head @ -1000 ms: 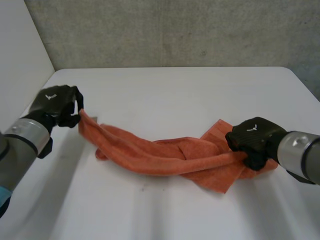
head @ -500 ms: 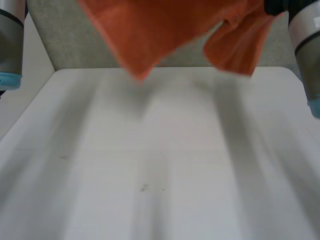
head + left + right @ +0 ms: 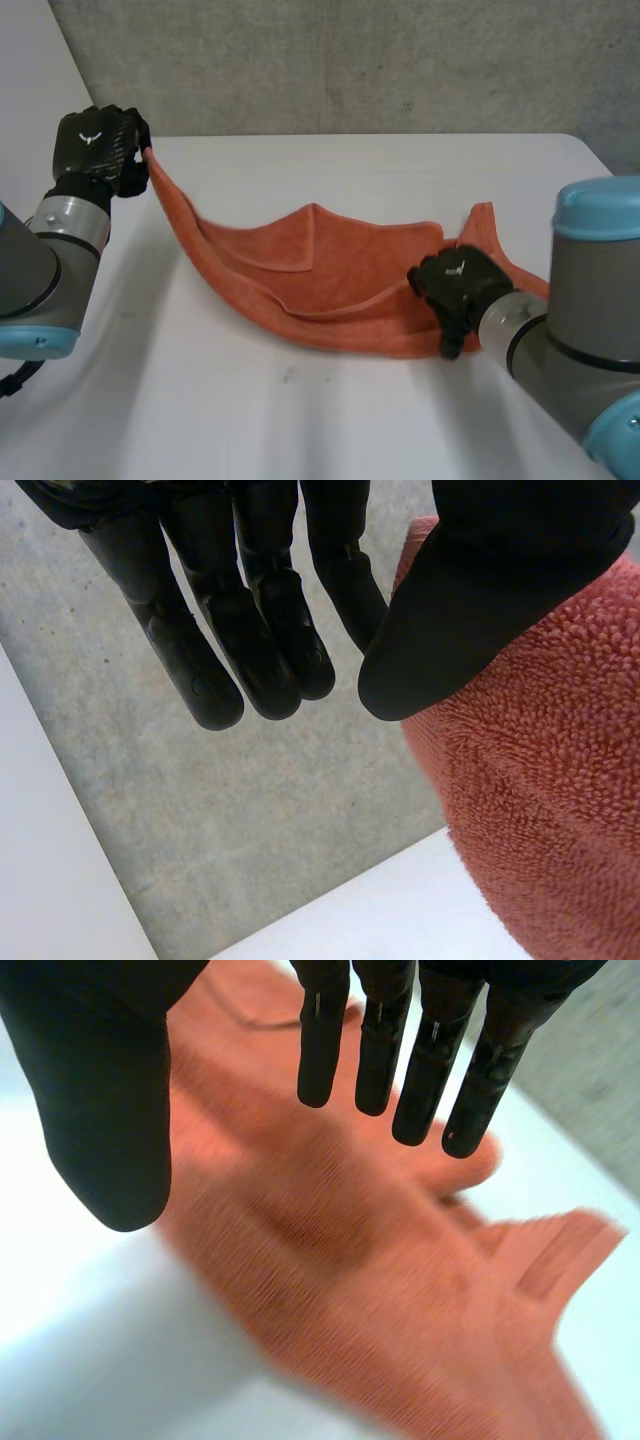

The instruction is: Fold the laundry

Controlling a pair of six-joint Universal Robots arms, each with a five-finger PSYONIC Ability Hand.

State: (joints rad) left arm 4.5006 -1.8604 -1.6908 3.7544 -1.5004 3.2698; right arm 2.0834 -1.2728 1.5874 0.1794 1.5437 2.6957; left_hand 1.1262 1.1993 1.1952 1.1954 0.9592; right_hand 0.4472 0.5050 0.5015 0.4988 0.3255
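Towel (image 3: 340, 280), up in air half second ago, now lies spread on desk (image 3: 300, 420). Your left robot hand (image 3: 95, 145) pinches raised corner. Your right robot hand (image 3: 455, 280), fingers straight and apart, at opposite edge. Likely ready for folding.

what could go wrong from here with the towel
The right robot hand has straight fingers over the orange terry towel and grips nothing, so a pull from the other side would likely drag the whole towel. The left robot hand holds just one corner, raised off the white table near its edge; that pinch could slip. A flap is doubled over mid-towel, so folding now may trap creases.
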